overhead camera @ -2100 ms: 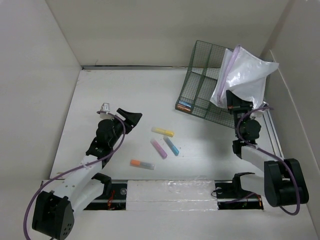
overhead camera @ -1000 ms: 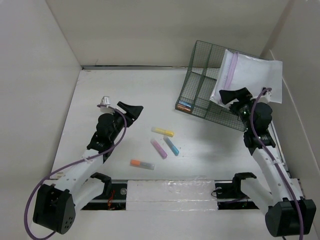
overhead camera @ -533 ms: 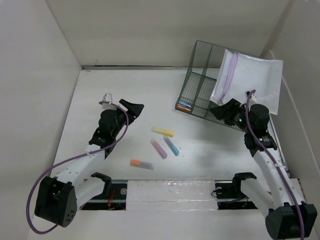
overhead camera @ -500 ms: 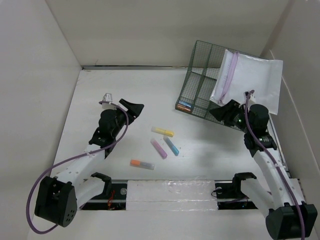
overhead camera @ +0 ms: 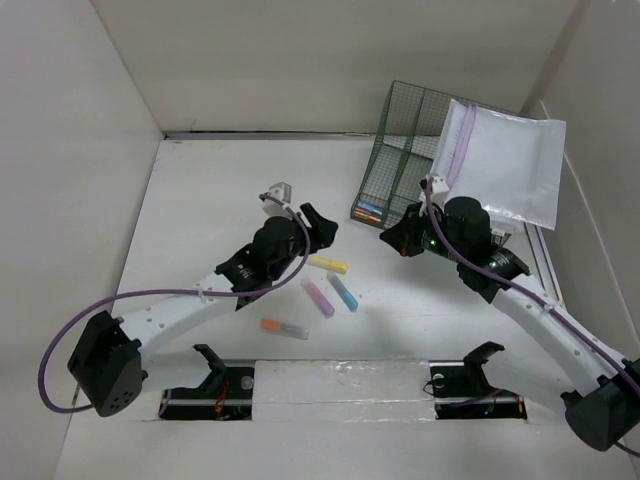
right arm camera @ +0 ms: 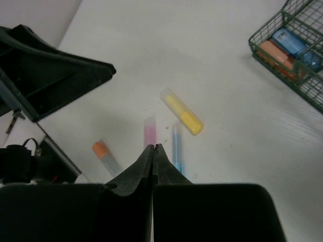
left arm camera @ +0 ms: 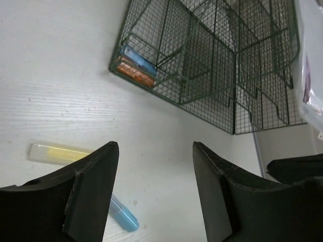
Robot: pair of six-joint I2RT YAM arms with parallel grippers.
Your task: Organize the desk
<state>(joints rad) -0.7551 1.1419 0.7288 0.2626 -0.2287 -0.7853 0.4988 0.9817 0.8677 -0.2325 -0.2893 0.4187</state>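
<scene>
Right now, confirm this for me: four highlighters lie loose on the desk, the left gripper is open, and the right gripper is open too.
Wrong on one point: the right gripper is shut, jaws pressed together on nothing, as the right wrist view shows. The four highlighters do lie loose on the desk, and the left gripper is open.

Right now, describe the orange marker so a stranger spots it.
On the white desk, in front of the green mesh organizer, the orange marker lies alone, closest to the near edge. The yellow marker, pink marker and blue marker cluster beyond it.
</scene>
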